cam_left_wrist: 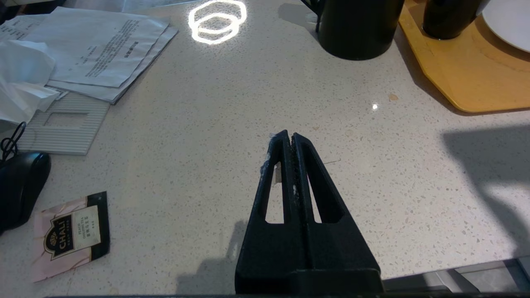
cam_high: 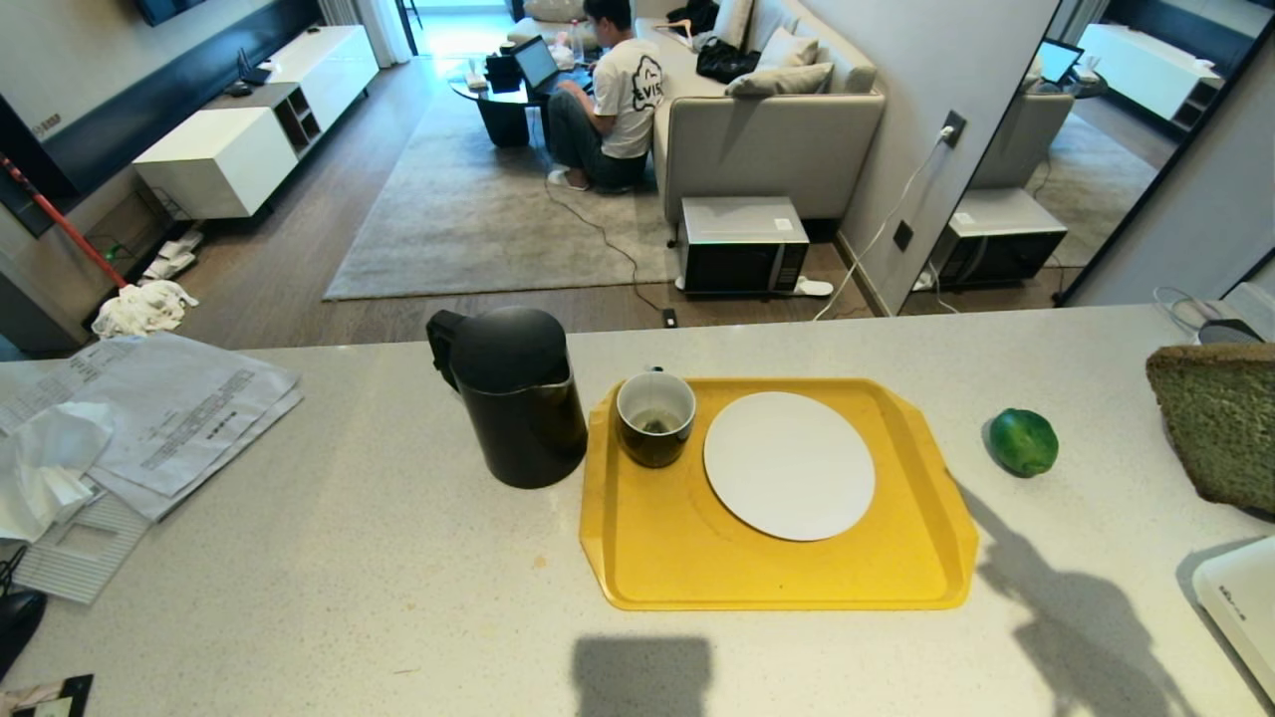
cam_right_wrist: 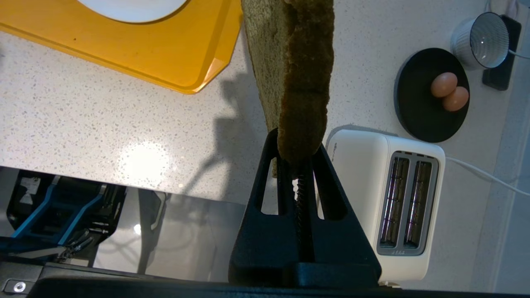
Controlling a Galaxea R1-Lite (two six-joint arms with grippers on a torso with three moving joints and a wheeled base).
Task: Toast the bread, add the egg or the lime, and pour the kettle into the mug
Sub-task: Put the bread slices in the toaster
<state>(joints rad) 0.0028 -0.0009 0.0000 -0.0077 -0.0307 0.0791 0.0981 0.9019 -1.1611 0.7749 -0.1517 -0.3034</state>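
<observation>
The bread (cam_right_wrist: 290,74) is pinched by its crust in the right gripper (cam_right_wrist: 299,159) above the counter (cam_high: 349,558) — near the toaster (cam_right_wrist: 397,198). The left gripper (cam_left_wrist: 289,138) is closed, empty.

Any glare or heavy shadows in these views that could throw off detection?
Left wrist view: ring-shaped lamp glare on the counter near the kettle. Right wrist view: a soft bright patch on the counter, and the bread held in the right gripper casts a shadow. Head view: dark shadows beside the yellow tray.
</observation>
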